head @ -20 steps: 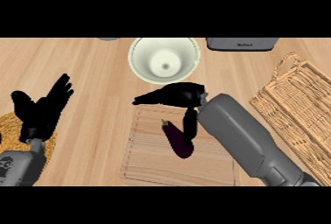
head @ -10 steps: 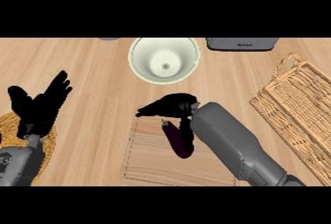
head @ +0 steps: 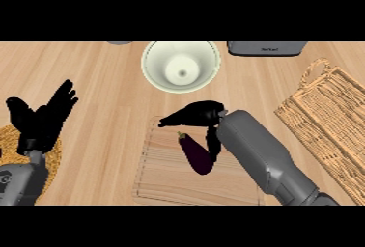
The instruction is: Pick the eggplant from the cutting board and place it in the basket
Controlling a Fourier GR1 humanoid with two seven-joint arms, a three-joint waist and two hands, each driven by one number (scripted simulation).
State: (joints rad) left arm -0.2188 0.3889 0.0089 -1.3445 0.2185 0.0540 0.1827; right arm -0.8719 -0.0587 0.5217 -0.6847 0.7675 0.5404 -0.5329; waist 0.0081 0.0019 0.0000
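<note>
A dark purple eggplant (head: 194,154) lies on the wooden cutting board (head: 164,178) in the middle of the counter. My right hand (head: 200,115) hovers over the eggplant's far end, palm down, its fingers relaxed and pointing left, its thumb (head: 212,143) hanging down right beside the eggplant. Nothing is held in it. The right forearm covers the board's right part. A wicker basket (head: 324,120) stands at the right edge. At the left my left hand (head: 43,118) rests open, fingers up.
A pale round bowl (head: 180,65) stands behind the board. Behind it at the right is a grey appliance (head: 267,47). A woven mat (head: 16,137) lies under my left forearm at the left edge.
My right hand has shifted only a little, staying near the board's far edge by the eggplant's far end. The left hand has barely shifted.
</note>
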